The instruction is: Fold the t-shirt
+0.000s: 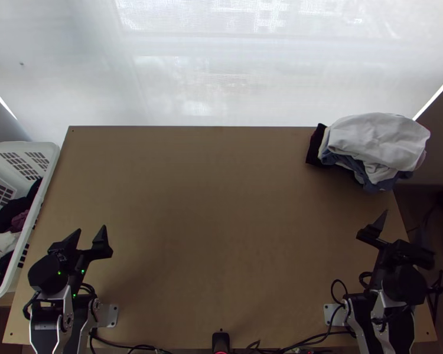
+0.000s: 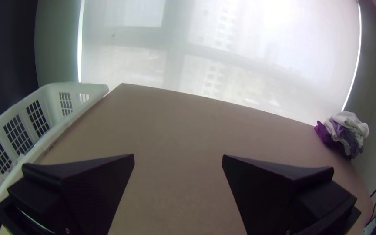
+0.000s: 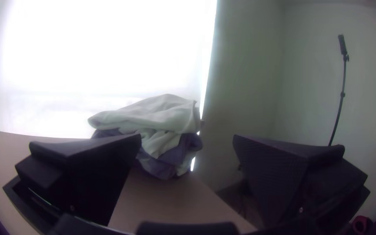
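Basket (image 1: 51,154) left of table (image 1: 215,224), clothes pile (image 1: 378,141) far right.

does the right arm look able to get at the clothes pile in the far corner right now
Probably yes: the right gripper is open and holds nothing, the clothes pile sits ahead of it on the table, and nothing seems to block the way between.

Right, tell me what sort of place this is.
Probably a laundry-folding station in an indoor room: a white plastic laundry basket with clothes inside, a loose pile of garments, and a wooden table before a blind-covered window.
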